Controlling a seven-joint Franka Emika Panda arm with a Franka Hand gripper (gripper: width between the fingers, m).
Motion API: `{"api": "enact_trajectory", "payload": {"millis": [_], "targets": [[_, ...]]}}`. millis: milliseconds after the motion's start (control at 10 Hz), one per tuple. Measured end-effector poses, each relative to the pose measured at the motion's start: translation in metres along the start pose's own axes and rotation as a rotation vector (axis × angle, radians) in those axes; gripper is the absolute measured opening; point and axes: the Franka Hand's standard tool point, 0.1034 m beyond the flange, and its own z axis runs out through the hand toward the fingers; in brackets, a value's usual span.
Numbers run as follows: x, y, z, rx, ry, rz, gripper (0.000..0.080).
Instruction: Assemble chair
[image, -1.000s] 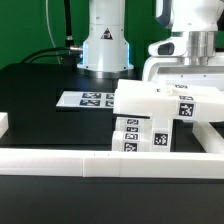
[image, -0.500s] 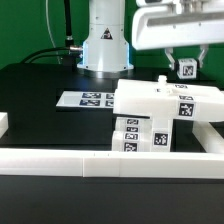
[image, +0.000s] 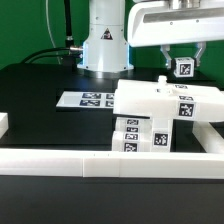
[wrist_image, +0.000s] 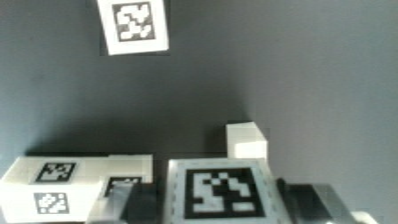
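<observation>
The chair body (image: 160, 108) is a stack of white blocky pieces with black-and-white tags at the exterior view's right, behind the front rail. A small post (image: 161, 81) sticks up from its top. My gripper (image: 184, 72) hangs above the body's right end, shut on a small white tagged chair piece (image: 185, 68) held clear of it. In the wrist view the held piece (wrist_image: 221, 190) fills the space between my two fingers (wrist_image: 128, 206), with part of the chair body (wrist_image: 68, 178) and a white post (wrist_image: 249, 140) below.
The marker board (image: 88, 99) lies flat on the black table left of the chair body. A long low white border rail (image: 90, 161) runs along the front and up the right side. The arm's base (image: 105, 45) stands behind. A white tagged patch (wrist_image: 135, 26) shows on the table.
My gripper has risen from the table behind the chair body, lifting the small tagged piece clear of it, and then shifted slightly to the exterior view's left.
</observation>
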Motion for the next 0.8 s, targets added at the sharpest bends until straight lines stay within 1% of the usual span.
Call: {"api": "enact_trajectory", "payload": {"millis": [200,300,400,600,700,800], "targets": [[0.045,0.023,-0.03,0.021,-0.002,-0.036,0.0285],[0.05,0.023,-0.029,0.015,0.021,-0.02,0.0285],[0.046,0.022,-0.026,0.015,0.013,-0.024,0.0285],[0.047,0.023,-0.025,0.013,0.017,-0.022,0.0285],[0.049,0.027,-0.016,-0.005,0.062,-0.039,0.0285],[0.053,0.034,-0.014,-0.008,0.035,-0.086,0.0285]]}}
